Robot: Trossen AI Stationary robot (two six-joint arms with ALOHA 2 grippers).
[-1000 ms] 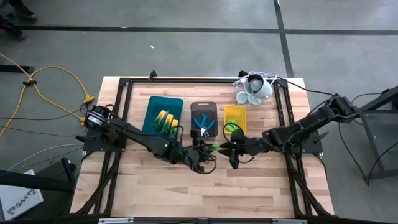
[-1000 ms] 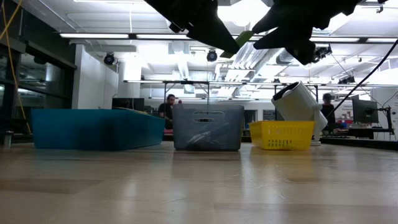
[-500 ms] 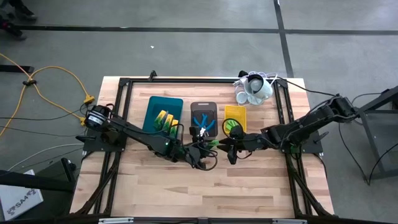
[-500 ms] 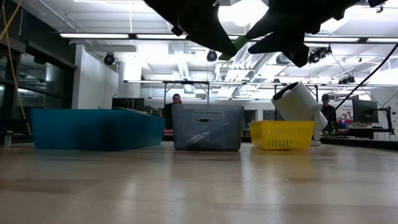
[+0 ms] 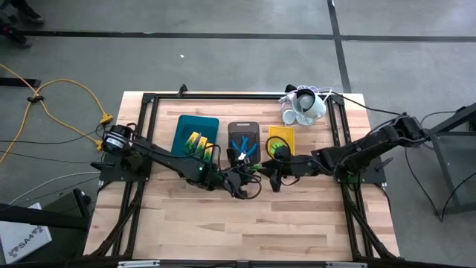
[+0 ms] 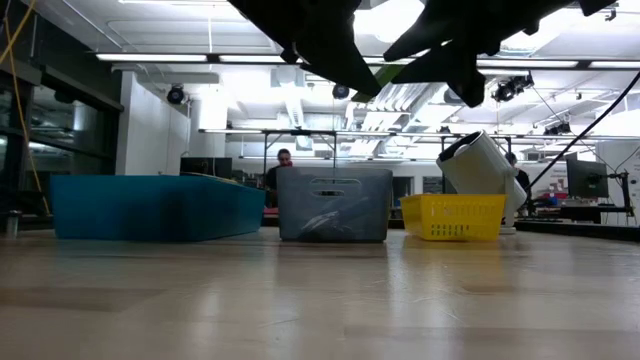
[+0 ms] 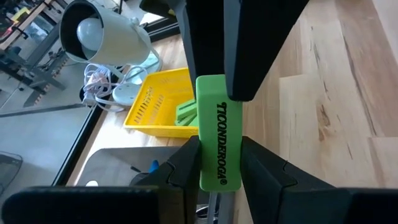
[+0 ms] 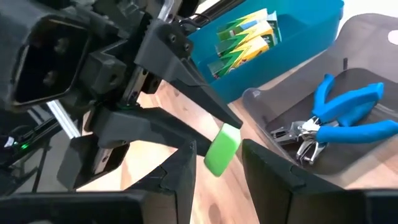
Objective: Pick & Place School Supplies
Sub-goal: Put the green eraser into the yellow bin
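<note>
A short bright green stick [image 7: 219, 134], printed with black letters, hangs in the air between my two grippers over the table's middle [image 5: 258, 170]. My left gripper [image 7: 219, 149] is shut on it. My right gripper [image 8: 217, 148] is open and faces the left one, with a finger on either side of the stick's free end [image 8: 224, 140]. Whether those fingers touch the stick, I cannot tell. Yellow-and-green boxes [image 5: 197, 144] lie in the teal tray. Blue-handled pliers [image 5: 243, 147] lie in the grey tray. More green sticks [image 5: 279, 151] lie in the yellow tray. My left gripper pinches the green stick between its two fingers at the end nearest the wrist [image 7: 219, 177]. The fingers [image 7: 186, 168] come about level from the table's left and lie along the stick. The stick is lifted clear, and its free end points at the right gripper.
The teal tray [image 5: 195, 120], grey tray [image 5: 243, 126] and yellow tray [image 5: 281, 132] stand in a row just beyond the grippers. The white cup-like cluster with cords [image 5: 303, 106] sits at the far right. Bare wood [image 5: 245, 223] lies toward the near edge. People show in the room behind.
My right gripper is still beside the left gripper, and its fingers stand around the stick's free end. Both grippers have drifted a little toward the far edge. The stick has stayed in the left gripper's hold.
</note>
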